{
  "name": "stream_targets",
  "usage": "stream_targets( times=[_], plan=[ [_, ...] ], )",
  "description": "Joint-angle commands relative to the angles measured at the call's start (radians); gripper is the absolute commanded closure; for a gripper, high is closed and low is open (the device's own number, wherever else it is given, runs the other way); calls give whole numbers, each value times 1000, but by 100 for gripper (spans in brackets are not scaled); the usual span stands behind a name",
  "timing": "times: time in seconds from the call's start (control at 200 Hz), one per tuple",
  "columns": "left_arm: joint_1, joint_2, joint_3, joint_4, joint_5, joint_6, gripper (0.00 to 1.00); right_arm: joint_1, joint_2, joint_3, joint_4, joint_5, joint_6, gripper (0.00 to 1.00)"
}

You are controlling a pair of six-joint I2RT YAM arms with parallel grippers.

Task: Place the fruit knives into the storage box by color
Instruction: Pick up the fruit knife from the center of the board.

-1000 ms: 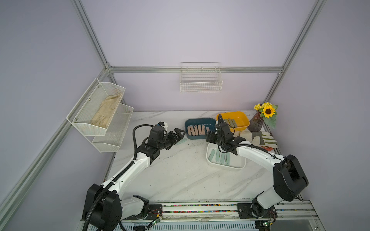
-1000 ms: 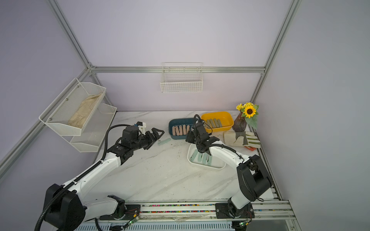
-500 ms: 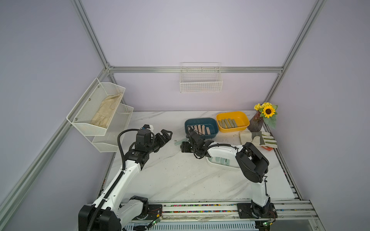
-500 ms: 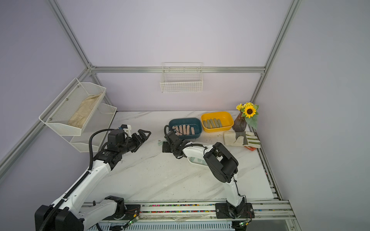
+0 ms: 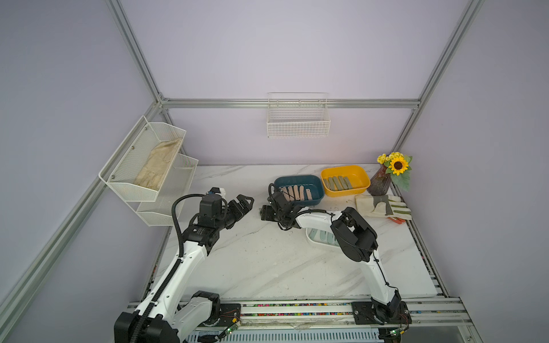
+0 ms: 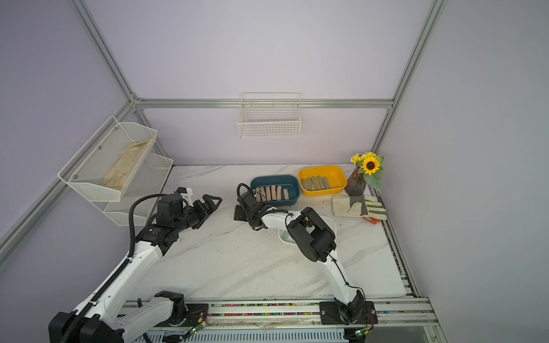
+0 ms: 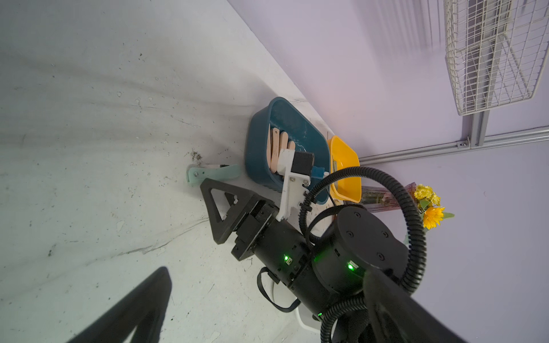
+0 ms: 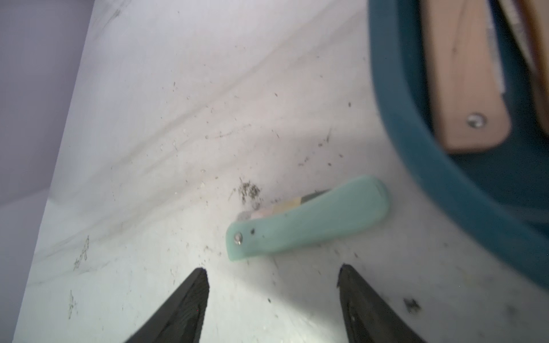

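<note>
Right claw open, nothing between the jaws, tips low over the table. One mint knife lies flat on the table just ahead of the tips, not between them. It is folded, rivet end nearest the claw, with a dark strip and a tan patch showing along one long edge. Its far end sits just beside the outer wall of the blue box; can't tell if they touch. Left wrist view shows the same knife on the table beside the blue box, partly behind a right-claw finger.

Both top views: right claw just off the blue box's near left corner, with the arm reaching over from the right.

Left claw wide open and empty, raised off the table, pointing toward the right claw, apart from it and from the boxes.

Blue box at the back of the table holds a row of pink knives. Yellow box just right of it holds a row of olive knives. White tray nearer the front, partly hidden under the right arm, holds mint knives; count unclear.

Glove flat on the table at the right edge. Vase with a sunflower behind it. Wire basket on the back wall. Shelf on the left wall with a cloth in it.
</note>
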Motion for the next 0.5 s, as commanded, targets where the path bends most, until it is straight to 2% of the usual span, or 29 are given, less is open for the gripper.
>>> stream_targets(
  times=[0.0,0.23,0.495],
  plan=[
    [9,-19,-38,14,9,26,0,0,80,85,-82,-3,1,28],
    [9,-23,-41,13,5,22,0,1,188,239,-153,-15,-65,29],
    [12,-22,-41,19,3,19,0,16,233,289,-202,11,-152,31]
  ],
)
